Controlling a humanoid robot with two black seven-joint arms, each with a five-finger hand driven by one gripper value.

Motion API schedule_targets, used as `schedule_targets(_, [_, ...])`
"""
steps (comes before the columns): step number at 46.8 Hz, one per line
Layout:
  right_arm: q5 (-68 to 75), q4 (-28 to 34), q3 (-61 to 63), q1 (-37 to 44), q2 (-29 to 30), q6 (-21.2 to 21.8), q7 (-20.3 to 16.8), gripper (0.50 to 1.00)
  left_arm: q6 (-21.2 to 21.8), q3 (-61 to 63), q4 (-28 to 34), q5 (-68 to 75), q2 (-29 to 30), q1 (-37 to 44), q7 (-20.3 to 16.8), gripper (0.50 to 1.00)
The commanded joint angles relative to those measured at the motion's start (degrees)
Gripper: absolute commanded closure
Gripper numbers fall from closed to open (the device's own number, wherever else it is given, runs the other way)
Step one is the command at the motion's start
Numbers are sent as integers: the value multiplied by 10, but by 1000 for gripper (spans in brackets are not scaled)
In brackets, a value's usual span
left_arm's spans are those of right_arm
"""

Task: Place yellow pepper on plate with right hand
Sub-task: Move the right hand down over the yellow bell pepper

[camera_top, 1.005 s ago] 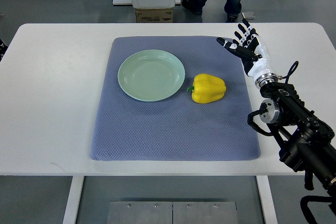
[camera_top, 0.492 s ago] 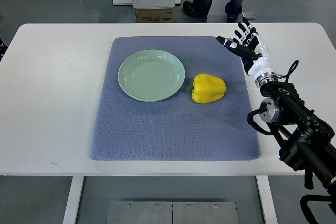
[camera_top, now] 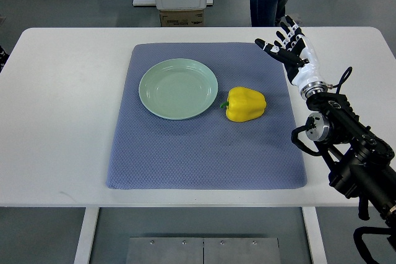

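right hand (camera_top: 291,51) spread, empty, beside quilted grey mat (camera_top: 204,153); glossy lobed yellow pepper (camera_top: 245,104) near smooth round plate (camera_top: 178,88).

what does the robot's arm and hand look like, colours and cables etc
The right hand has black fingers with pale bands and a white back and wrist section. Behind it the right arm is black, chunky and jointed, with a round silver joint cap and thin black cables looping beside it.

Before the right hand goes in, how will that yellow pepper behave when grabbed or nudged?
The yellow pepper lies on its side on the blue mat, so a nudge would probably rock or roll it on its rounded lobes. Its glossy skin looks slippery, likely needing a wrapping grasp. It is probably hollow, so light for its bulk.
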Motion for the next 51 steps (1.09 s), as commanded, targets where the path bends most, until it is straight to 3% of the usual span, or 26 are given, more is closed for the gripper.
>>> schedule_targets(1, [0,0,0,0,0,0,1,500,0,0,0,0,0,0,0,500])
schedule_targets(27, [1,2,-48,17,-3,1,3,505,0,0,-1,0,0,0,0,500])
schedule_targets(42, [0,9,-203,58,-105,18,8,507,0,0,-1,0,0,0,0,500])
schedule_targets(51, [-17,53,-284,76,-161,44,11,507,0,0,0,0,0,0,0,500])
